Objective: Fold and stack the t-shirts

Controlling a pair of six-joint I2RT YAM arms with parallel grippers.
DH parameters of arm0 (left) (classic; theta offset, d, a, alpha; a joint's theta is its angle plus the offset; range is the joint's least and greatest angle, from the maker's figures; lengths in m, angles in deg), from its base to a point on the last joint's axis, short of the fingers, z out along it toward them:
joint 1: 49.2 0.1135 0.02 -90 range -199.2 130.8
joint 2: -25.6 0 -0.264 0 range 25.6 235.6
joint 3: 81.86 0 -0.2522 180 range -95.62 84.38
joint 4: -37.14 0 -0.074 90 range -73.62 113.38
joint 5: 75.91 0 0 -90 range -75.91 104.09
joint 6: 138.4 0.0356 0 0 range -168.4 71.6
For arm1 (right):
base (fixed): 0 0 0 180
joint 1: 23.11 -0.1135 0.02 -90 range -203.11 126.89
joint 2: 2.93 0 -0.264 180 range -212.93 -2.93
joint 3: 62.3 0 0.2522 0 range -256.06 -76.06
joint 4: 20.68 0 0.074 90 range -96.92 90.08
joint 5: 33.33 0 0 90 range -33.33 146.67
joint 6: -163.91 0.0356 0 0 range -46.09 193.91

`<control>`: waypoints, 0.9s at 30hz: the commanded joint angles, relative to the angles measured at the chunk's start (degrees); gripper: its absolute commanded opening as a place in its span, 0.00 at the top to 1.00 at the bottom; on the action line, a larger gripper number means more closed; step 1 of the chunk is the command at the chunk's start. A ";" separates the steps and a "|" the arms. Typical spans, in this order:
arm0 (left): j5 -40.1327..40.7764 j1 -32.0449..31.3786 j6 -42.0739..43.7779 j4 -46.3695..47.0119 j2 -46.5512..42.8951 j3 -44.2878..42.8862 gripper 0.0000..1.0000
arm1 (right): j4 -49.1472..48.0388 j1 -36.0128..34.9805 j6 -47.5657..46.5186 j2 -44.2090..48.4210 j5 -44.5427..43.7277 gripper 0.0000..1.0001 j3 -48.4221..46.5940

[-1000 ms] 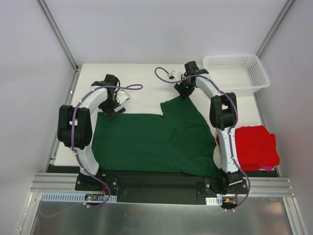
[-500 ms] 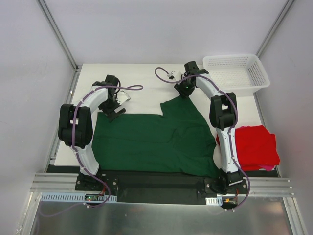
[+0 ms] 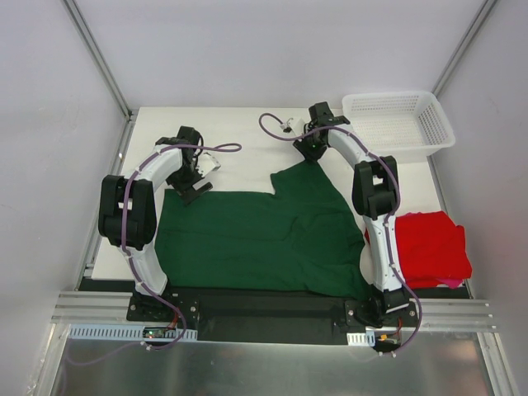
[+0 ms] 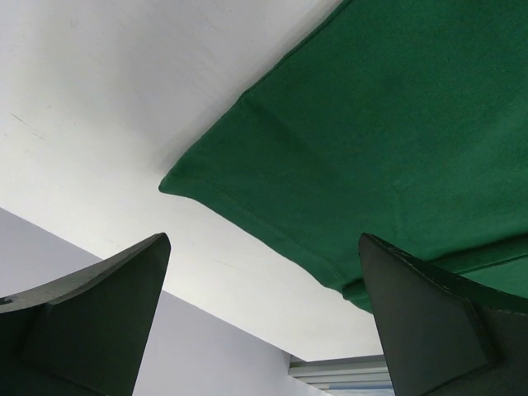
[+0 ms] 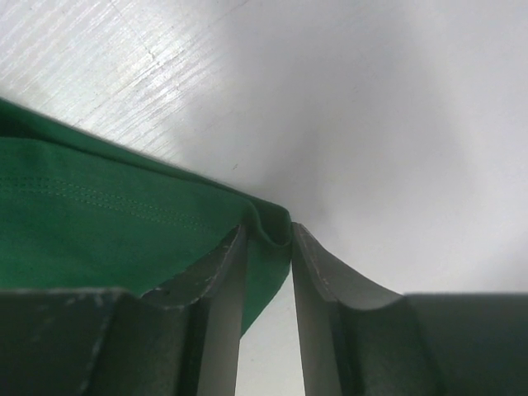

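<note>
Green shirt [image 3: 256, 235]: spread flat on the table [image 3: 239, 132] between the arms, laid out for folding.
Right gripper [image 5: 290, 235]: fingers nearly closed, pinching the shirt's far right corner, probably to lift it.
Left gripper [image 4: 264, 241]: wide apart, empty, just over the far left corner.
Red shirt [image 3: 429, 247]: near right, loosely crumpled, not yet folded.

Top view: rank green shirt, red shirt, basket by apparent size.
1. The green shirt, largest by far.
2. The basket and the red shirt look about equal. The red shirt is partly covered, so I won't rank them.
</note>
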 commanded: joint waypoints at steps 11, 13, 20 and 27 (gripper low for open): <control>0.62 0.59 3.05 -1.39 -1.02 -0.77 0.01 | 1.38 0.06 -1.55 -0.17 -2.15 0.99 -2.24; 0.79 1.12 2.96 -1.48 -0.32 -1.65 0.01 | 1.38 0.15 -1.47 0.00 -2.15 0.99 -2.15; -0.34 4.46 3.48 -2.17 3.46 -6.30 0.02 | 1.12 0.15 -1.29 1.14 -1.62 0.99 -1.09; -1.93 7.80 22.63 -3.23 2.41 -3.06 0.01 | 0.95 0.07 -1.56 2.64 -1.18 0.99 0.14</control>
